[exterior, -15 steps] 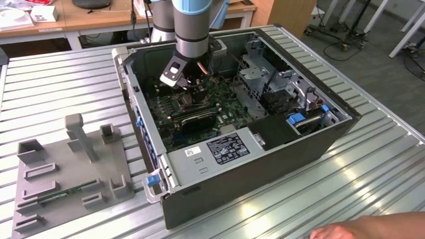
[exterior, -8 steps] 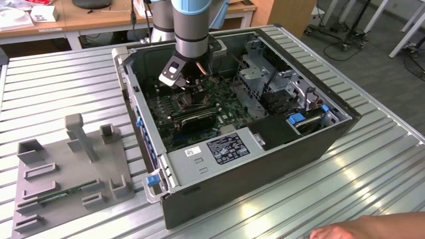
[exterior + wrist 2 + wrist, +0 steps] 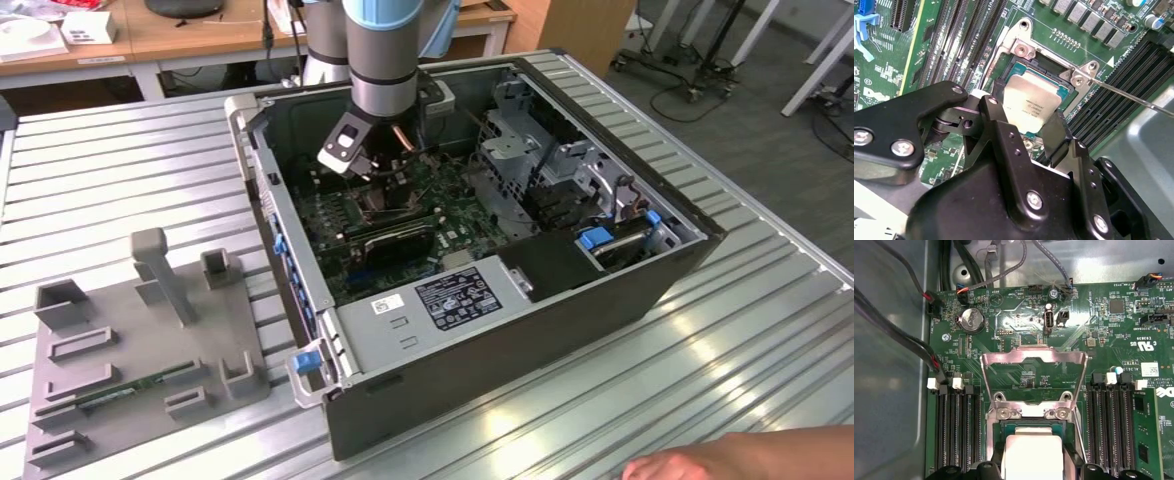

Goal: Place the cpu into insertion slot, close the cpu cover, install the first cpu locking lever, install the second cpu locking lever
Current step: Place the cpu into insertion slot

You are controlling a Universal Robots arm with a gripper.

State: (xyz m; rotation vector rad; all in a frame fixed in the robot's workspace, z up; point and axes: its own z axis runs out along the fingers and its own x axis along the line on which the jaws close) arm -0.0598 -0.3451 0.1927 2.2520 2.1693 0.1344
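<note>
The arm (image 3: 380, 60) reaches steeply down into the open computer case (image 3: 574, 315). Its gripper (image 3: 1026, 117) is clamped on the cpu (image 3: 1031, 100) at the insertion slot (image 3: 1041, 64), beside the raised cpu cover (image 3: 1034, 356).

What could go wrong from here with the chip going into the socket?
One: the claw grips the cpu right at the insertion slot; let go skewed, it may seat crooked. Two: the cpu cover stands open close by the claw, so a sideways move might knock it. Three: the thin locking lever juts out nearby and might snag.
</note>
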